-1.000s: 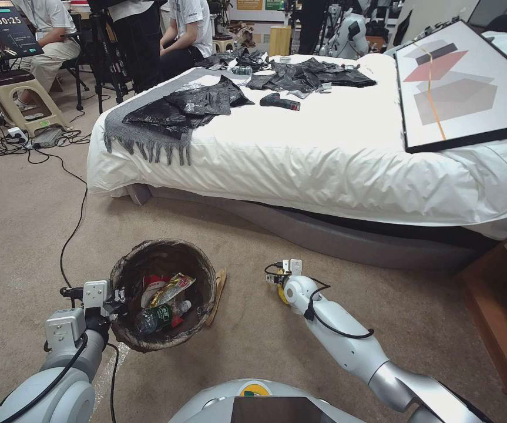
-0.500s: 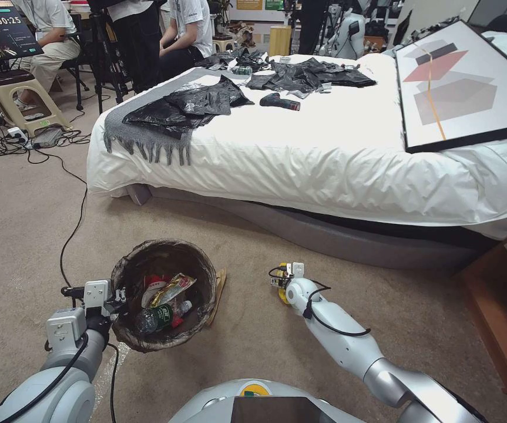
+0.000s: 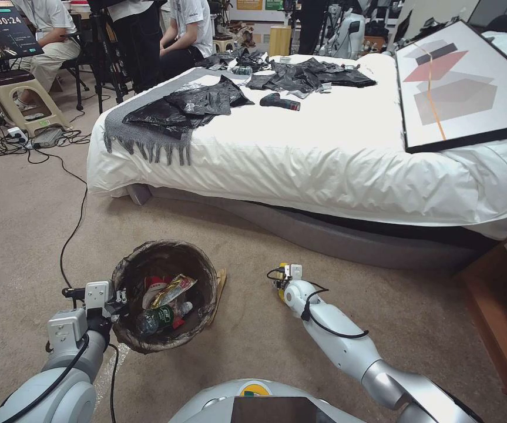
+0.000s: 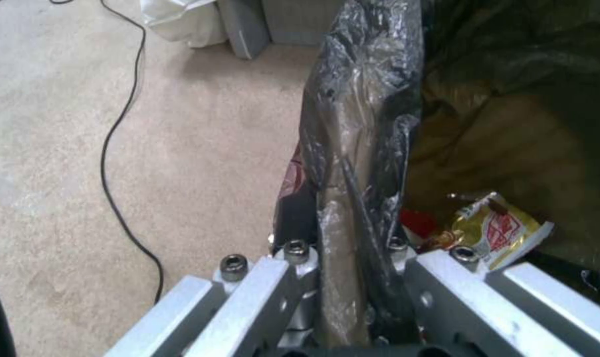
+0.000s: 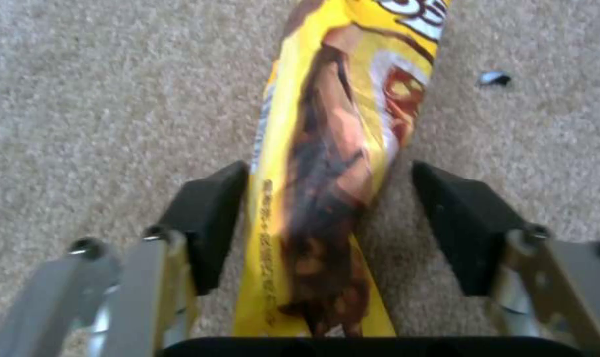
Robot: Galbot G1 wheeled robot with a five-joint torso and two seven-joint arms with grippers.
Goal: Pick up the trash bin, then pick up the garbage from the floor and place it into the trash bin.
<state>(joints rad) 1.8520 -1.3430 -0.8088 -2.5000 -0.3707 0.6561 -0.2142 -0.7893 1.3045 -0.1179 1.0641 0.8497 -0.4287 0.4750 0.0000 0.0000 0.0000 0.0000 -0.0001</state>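
The trash bin (image 3: pixel 165 294) is held up off the carpet, its lined rim pinched by the left gripper (image 4: pixel 343 277). The right gripper (image 5: pixel 333 223) straddles a yellow wrapper (image 5: pixel 333 163) with pads apart; the slick foil may slide out when squeezed.

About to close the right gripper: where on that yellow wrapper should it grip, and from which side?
Across the narrow middle of the yellow wrapper, from straight above. It lies flat and long on the carpet, and the open right gripper already straddles its width, one pad near an edge.
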